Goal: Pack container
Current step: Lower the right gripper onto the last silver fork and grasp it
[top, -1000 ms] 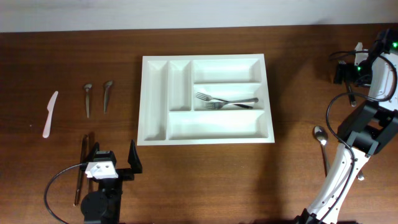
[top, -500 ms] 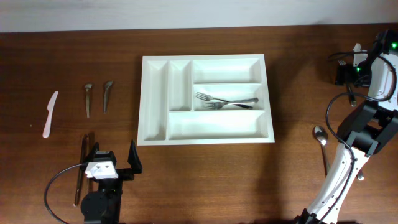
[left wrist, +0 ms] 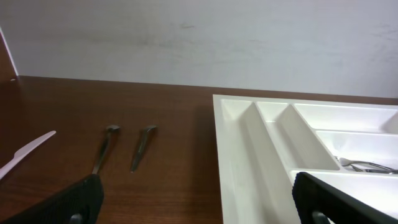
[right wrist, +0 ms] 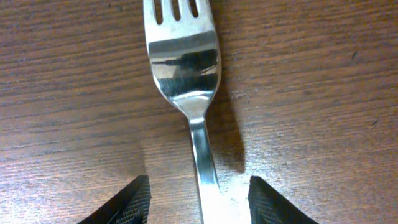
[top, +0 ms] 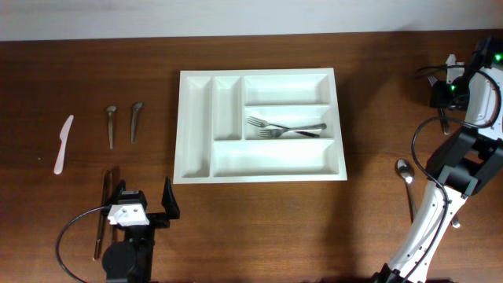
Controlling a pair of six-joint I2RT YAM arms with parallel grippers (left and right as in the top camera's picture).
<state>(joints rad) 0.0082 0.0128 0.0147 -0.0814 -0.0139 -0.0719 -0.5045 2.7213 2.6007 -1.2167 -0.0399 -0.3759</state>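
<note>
Pickup step judged in hand: shiny steel fork point(right wrist: 186, 68), centre frame, is straddled by right claw point(right wrist: 199, 200), tips apart. Next: neck is to be clamped squarely, then carried to white five-compartment plastic tray point(top: 183, 126).

Container point(top: 259, 178): both upright compartments plus the top and bottom long ones open from above. Middle long one blocked by two crossed forks point(top: 287, 127). Bare tabletop point(top: 377, 118) between container and right arm. Fork point(right wrist: 186, 68) sits between right gripper point(right wrist: 199, 186) jaws, gap either side. Spoon point(top: 405, 174) by right arm base. Left side cluttered: two small spoons point(top: 111, 126), white knife point(top: 63, 143), dark utensil point(top: 101, 216) just beside left gripper point(top: 143, 195).
</note>
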